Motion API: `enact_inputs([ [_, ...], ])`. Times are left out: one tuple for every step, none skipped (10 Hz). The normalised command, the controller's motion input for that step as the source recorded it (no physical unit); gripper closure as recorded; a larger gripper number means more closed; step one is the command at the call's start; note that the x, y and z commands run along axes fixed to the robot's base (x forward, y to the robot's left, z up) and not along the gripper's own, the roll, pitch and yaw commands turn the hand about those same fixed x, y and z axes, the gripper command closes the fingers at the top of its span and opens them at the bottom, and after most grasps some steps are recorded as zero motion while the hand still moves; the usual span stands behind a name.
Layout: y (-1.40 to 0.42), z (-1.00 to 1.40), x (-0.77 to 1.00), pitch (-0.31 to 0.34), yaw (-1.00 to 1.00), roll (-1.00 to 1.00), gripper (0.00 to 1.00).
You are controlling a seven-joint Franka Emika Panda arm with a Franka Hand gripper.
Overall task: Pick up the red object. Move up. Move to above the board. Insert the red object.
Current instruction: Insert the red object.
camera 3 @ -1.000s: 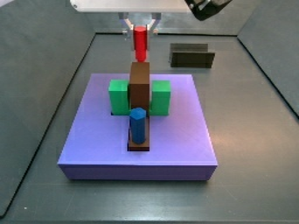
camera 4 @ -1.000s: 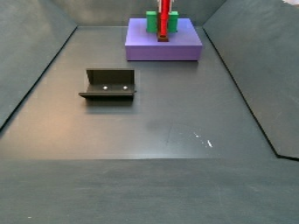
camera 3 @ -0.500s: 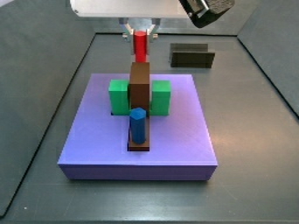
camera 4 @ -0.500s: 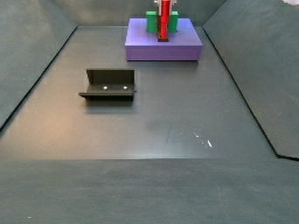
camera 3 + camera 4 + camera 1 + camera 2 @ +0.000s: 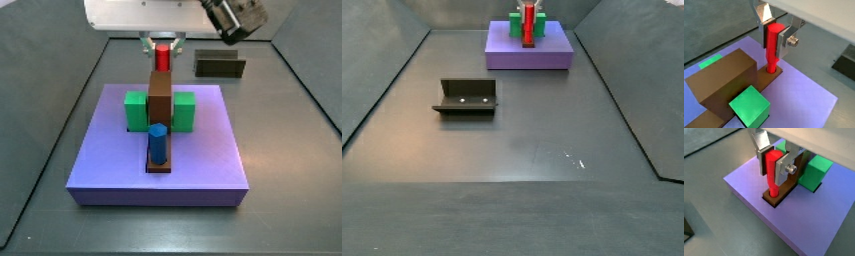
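My gripper (image 5: pixel 773 35) is shut on the red object (image 5: pixel 772 47), a thin red peg held upright between the silver fingers (image 5: pixel 785 39). The peg's lower end sits in a hole at the end of the brown strip (image 5: pixel 724 82) on the lavender board (image 5: pixel 801 102). The other wrist view shows the same: gripper (image 5: pixel 772 164), peg (image 5: pixel 771 175), brown strip (image 5: pixel 784 195), board (image 5: pixel 784 220). In one side view the gripper (image 5: pixel 162 42) holds the peg (image 5: pixel 162 56) at the board's (image 5: pixel 201 165) far end, behind the brown strip (image 5: pixel 160 98); the peg (image 5: pixel 529 22) stands over the board (image 5: pixel 529 57).
Two green blocks flank the brown strip and a blue cylinder (image 5: pixel 158 142) stands at the strip's near end. The dark fixture (image 5: pixel 219 65) stands on the floor beyond the board, and it also shows in a side view (image 5: pixel 466 96). Grey walls enclose the floor.
My gripper has come down with the red peg, so less of the peg shows above the brown strip. Nothing else has moved.
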Motion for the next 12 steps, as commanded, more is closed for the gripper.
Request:
enact_inputs([
  [0.0, -0.11, 0.0, 0.019, 0.0, 0.29, 1.0],
  [-0.05, -0.02, 0.0, 0.066, 0.0, 0.38, 1.0],
  [-0.13, -0.11, 0.0, 0.027, 0.0, 0.31, 1.0],
  [-0.13, -0.27, 0.02, 0.0, 0.0, 0.18, 1.0],
  [-0.11, -0.35, 0.01, -0.049, 0.0, 0.13, 1.0],
  [-0.12, -0.42, 0.0, -0.099, 0.0, 0.13, 1.0],
  [-0.01, -0.56, 0.0, -0.116, 0.0, 0.02, 1.0],
  [0.06, -0.62, 0.16, -0.067, 0.0, -0.05, 1.0],
  [0.27, -0.67, 0.29, -0.006, -0.01, -0.09, 1.0],
  [0.32, -0.61, 0.23, 0.0, -0.08, -0.13, 1.0],
  [0.24, -0.57, 0.16, -0.054, -0.09, -0.18, 1.0],
  [0.0, -0.53, 0.07, -0.116, -0.02, -0.03, 1.0],
])
